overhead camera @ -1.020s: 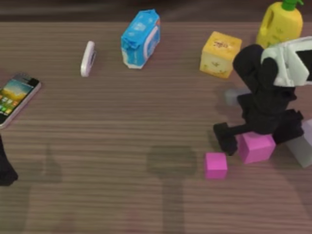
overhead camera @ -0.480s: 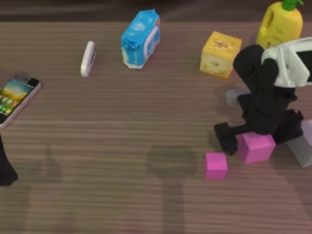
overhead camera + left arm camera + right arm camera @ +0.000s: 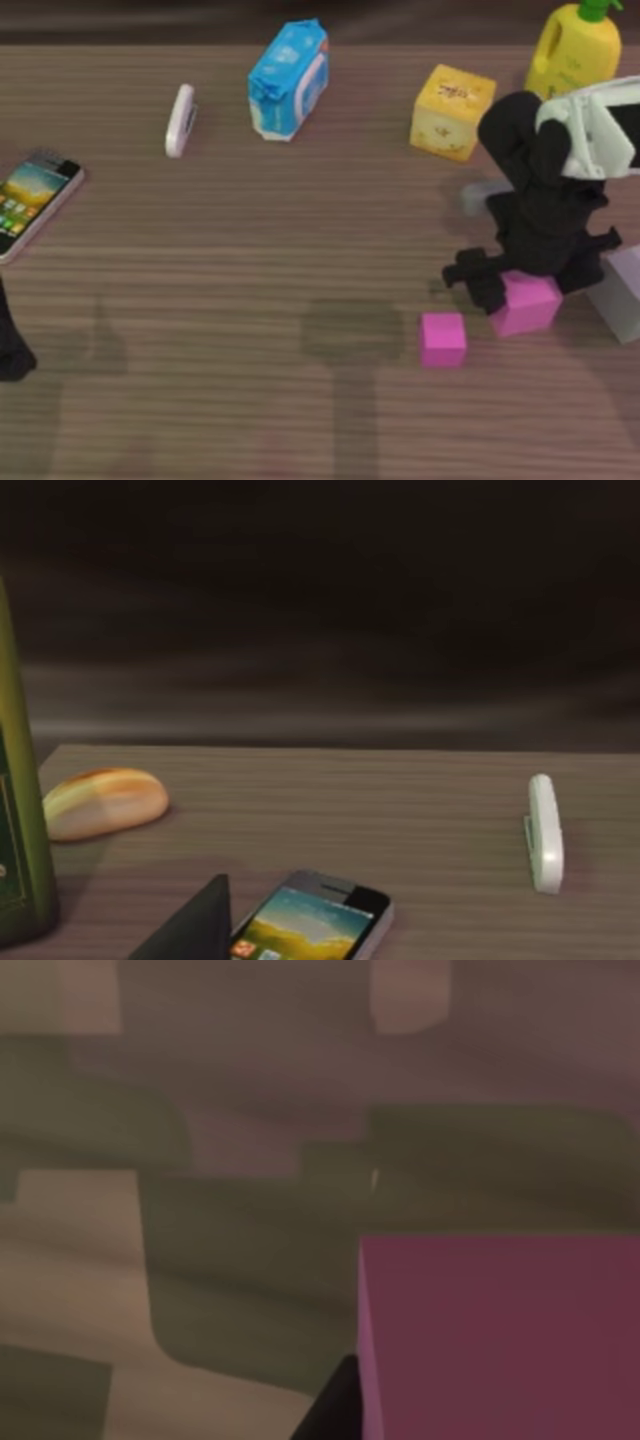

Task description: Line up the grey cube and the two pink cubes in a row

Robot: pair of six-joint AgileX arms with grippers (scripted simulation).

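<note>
My right gripper (image 3: pixel 535 283) is down over the larger pink cube (image 3: pixel 527 303) at the table's right, its jaws shut on the cube's sides. In the right wrist view the larger pink cube (image 3: pixel 500 1340) fills the corner with one dark finger (image 3: pixel 335 1410) against its side. The smaller pink cube (image 3: pixel 443 338) lies just to its left, slightly nearer the front. The grey cube (image 3: pixel 625 292) rests at the right edge, partly cut off. My left gripper (image 3: pixel 12 350) is parked at the left edge, open, with one finger (image 3: pixel 195 930) showing.
A yellow printed box (image 3: pixel 452 110) and a yellow bottle (image 3: pixel 575 45) stand behind the right arm. A blue wipes pack (image 3: pixel 288 78) and a white device (image 3: pixel 181 120) lie at the back. A phone (image 3: pixel 30 200) lies at the left, near a bread roll (image 3: pixel 105 802).
The right gripper's fingers have closed in on the larger pink cube, the left finger sliding right until it meets the cube. The left arm has not moved.
</note>
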